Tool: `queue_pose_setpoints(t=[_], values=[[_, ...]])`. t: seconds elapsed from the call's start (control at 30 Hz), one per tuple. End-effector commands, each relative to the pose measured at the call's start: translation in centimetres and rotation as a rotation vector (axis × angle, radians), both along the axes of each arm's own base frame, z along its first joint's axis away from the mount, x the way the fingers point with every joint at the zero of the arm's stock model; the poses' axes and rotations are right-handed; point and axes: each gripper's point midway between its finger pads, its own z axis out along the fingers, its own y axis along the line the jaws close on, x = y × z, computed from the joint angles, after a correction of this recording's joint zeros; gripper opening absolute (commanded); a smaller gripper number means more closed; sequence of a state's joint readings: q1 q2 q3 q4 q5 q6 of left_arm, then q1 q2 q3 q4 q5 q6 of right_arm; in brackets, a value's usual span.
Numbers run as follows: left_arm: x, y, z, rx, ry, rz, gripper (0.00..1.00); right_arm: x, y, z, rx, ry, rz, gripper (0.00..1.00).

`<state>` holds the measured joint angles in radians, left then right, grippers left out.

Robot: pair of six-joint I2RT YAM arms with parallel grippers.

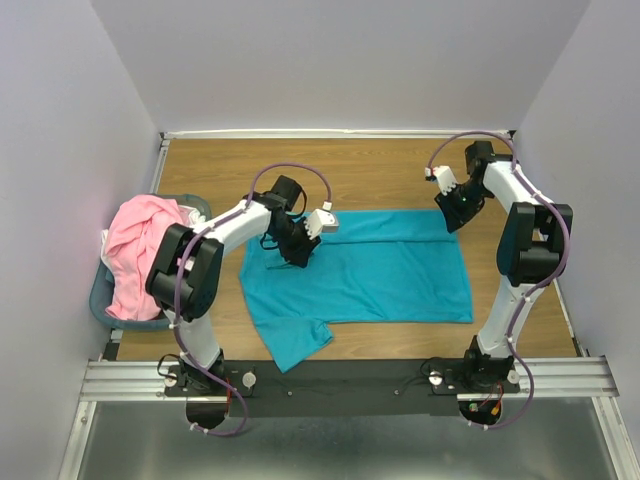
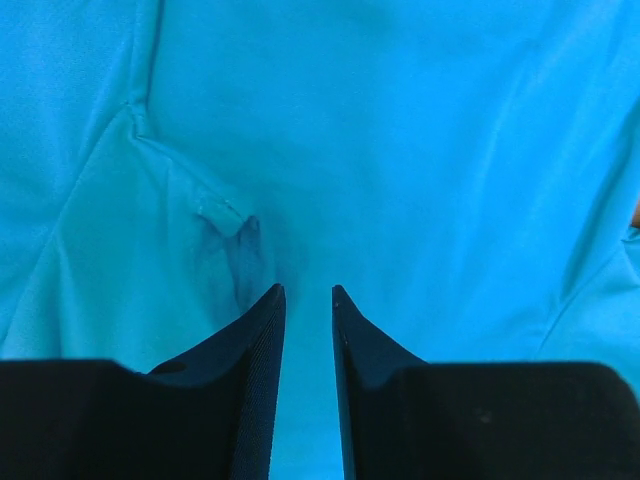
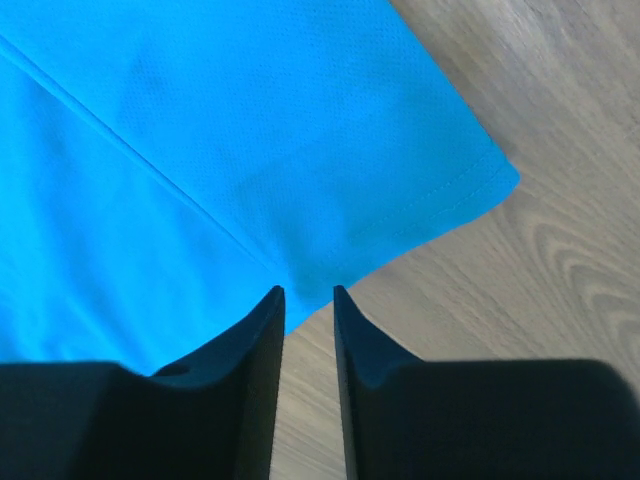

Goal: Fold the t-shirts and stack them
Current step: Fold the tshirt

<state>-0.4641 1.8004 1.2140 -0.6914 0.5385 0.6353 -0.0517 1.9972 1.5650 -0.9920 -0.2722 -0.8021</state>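
Observation:
The teal t-shirt lies partly folded on the wooden table, one sleeve pointing to the near edge. My left gripper is down over the shirt's far left part. In the left wrist view the jaws stand a little apart with only teal cloth under them and a small pucker just ahead of the tips. My right gripper is at the shirt's far right corner. In the right wrist view it is open over bare wood at the hem. The pink t-shirt lies bunched in the basket.
The blue-grey basket stands at the table's left edge beside the left arm. Bare wooden table lies behind the teal shirt, and walls close in on three sides.

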Motion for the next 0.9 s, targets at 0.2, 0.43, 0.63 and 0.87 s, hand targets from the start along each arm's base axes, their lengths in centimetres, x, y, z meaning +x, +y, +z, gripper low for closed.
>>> queue_pose_setpoints(t=[0.2, 0.43, 0.63, 0.87], values=[[7.8, 5.7, 6.0, -0.107, -0.132, 0.341, 0.34, 2.3, 1.9, 3.3, 0.101, -0.039, -0.092, 0.36], [10.3, 8.0, 3.2, -0.025, -0.112, 0.476, 0.34, 3.4, 2.6, 0.8, 0.117, 0.036, -0.184, 0.33], [11.5, 9.5, 0.0, 0.063, -0.095, 0.587, 0.33, 3.1, 2.0, -2.3, 0.044, 0.063, -0.196, 0.33], [12.8, 12.0, -4.0, 0.168, -0.047, 0.678, 0.26, 4.3, 0.0, -5.8, -0.071, 0.050, -0.243, 0.32]])
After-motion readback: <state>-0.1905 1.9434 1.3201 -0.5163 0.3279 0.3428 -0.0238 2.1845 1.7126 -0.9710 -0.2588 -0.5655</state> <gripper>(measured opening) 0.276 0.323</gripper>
